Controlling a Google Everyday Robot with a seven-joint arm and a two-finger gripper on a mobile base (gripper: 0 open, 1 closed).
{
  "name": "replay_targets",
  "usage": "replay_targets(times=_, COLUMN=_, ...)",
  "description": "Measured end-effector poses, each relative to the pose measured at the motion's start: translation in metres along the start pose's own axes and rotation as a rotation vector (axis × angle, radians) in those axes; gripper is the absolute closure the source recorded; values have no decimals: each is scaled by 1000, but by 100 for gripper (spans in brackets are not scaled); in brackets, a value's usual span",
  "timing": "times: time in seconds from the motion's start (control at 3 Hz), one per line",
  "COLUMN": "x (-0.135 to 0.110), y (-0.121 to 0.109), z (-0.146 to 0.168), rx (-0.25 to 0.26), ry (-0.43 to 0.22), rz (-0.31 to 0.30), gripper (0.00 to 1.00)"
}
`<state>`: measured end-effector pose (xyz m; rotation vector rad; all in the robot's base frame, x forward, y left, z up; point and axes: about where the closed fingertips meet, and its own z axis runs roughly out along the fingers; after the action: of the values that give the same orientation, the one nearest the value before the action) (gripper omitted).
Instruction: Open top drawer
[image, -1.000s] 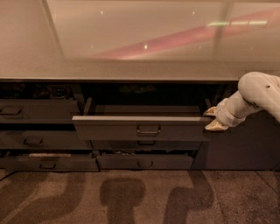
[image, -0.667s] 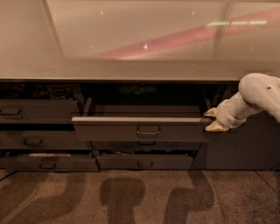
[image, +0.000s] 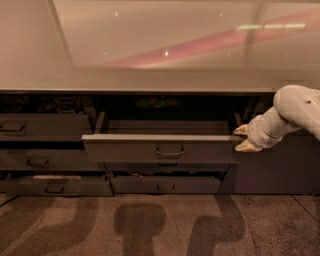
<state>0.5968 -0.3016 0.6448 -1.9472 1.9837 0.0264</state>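
Glossy and pale, the worktop (image: 160, 55) fills the upper half of the view, its sheen carrying a pinkish streak of reflected light. Beneath its front edge runs a bank of matte, dark grey drawers above a speckled brown floor (image: 160, 225).

The top drawer (image: 125, 149) sits at the middle of that bank, directly under the worktop's front edge, and it stands pulled well out. Its flat rectangular front hangs forward of its neighbours, and the long shallow tray (image: 165, 126) behind it lies open to view. A small rectangular loop handle (image: 170, 151), thin and metallic-looking, sits at the centre of the front with nothing on it.

The gripper (image: 245, 138) is at the front's upper right corner instead, reaching in from the right on a smooth, white, rounded arm (image: 295, 107). I judge it works the panel's end rather than the loop because that edge offers a plain lip to pull on (the loop looks a tight fit). Whether it is clamped on that corner or slack I cannot tell.

A narrower drawer (image: 45, 127) to the left and a shorter-fronted one (image: 165, 185) below sit closer in to the cabinet. With so much tray exposed, the opening looks essentially done.
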Motion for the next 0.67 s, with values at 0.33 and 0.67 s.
replay_targets(times=0.33, x=-1, y=-1, z=-2, rx=0, ry=0, rz=0, gripper=100)
replay_targets(times=0.67, x=-8, y=-6, z=-28, rx=33, ry=-20, rz=2, gripper=100)
